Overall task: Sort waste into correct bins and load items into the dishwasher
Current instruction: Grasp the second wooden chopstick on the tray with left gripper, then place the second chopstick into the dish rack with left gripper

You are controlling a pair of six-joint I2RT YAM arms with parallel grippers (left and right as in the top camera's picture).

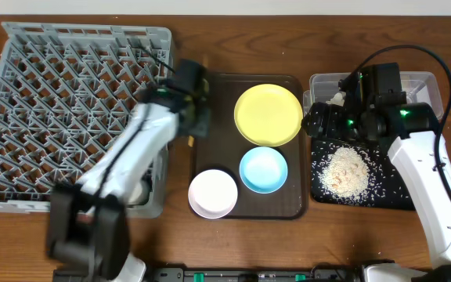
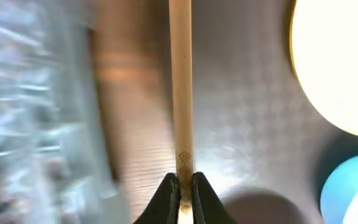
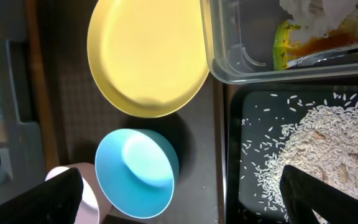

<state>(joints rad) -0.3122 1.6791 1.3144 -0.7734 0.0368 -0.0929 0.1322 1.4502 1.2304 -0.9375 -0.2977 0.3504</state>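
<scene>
While blk tray (image 1: pixel 394 194) holds rice (image 3: pixel 328 143), tub (image 3: pixel 241 31) holds wrapper (image 3: pixel 309 43).

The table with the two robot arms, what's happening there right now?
The left gripper is shut on the wooden chopsticks, between the brown tray and the grey dish rack. The right gripper is open near the black tray holding the rice scraps. The tissue and snack wrapper lie in the clear tub. The yellow plate, blue bowl and pinkish-white bowl sit on the brown tray, not yet racked.
</scene>
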